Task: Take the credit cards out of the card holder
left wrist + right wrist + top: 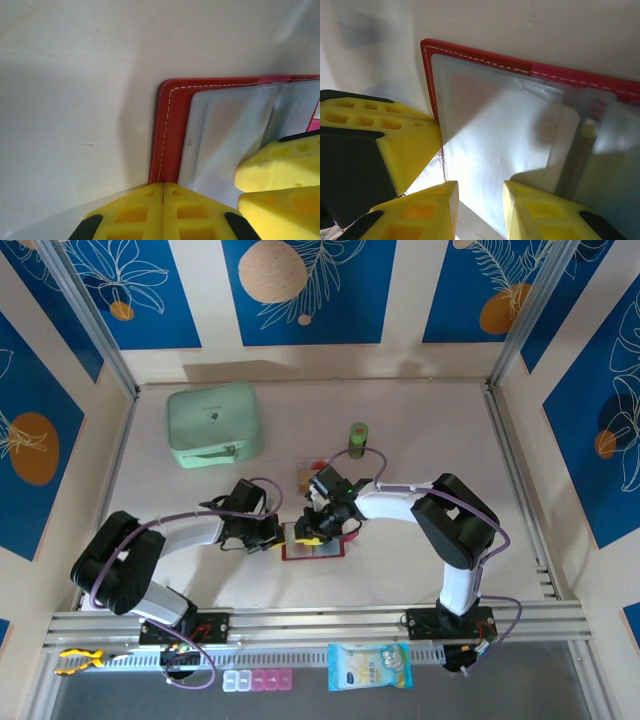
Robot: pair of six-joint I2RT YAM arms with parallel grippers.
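On the table [430, 440], near-centre btwn the two arms, 1 card holder [325, 550] lies opened flat, red cover down, clear sleeves [490, 135] up. 2 sleeve pages show in the wrist views, w/ a fold btwn them. Credit cards [302, 472]: 1 small tan patch w/ red marks lies flat on the table just beyond the holder, apart from it, by the right arm's wrist; whether it's 1 card or a stack, can't tell. A pale blurred shape sits inside one sleeve page in the right wrist view; can't tell what it is. 2 grippers, both at the holder. Left gripper [162, 192]: jaws closed, yellow fingers meeting w/ no gap, tips down at the holder's left edge where red border & sleeve meet; can't tell if anything is pinched btwn them. Right gripper [480, 195]: jaws part open, tips on the clear sleeve, sleeve visible thru the gap, nothing gripped that I can make out. The 2 grippers sit just beside each other. Further out: 1 mint-green zip case [214, 424] at far left, well apart; 1 small green upright item [357, 437] beyond the cards. At the near rail: 1 blue-white packet [369, 666], 1 row of small pill boxes [258, 680], white & pink, & 1 yellow tool [78, 660] at the left end.
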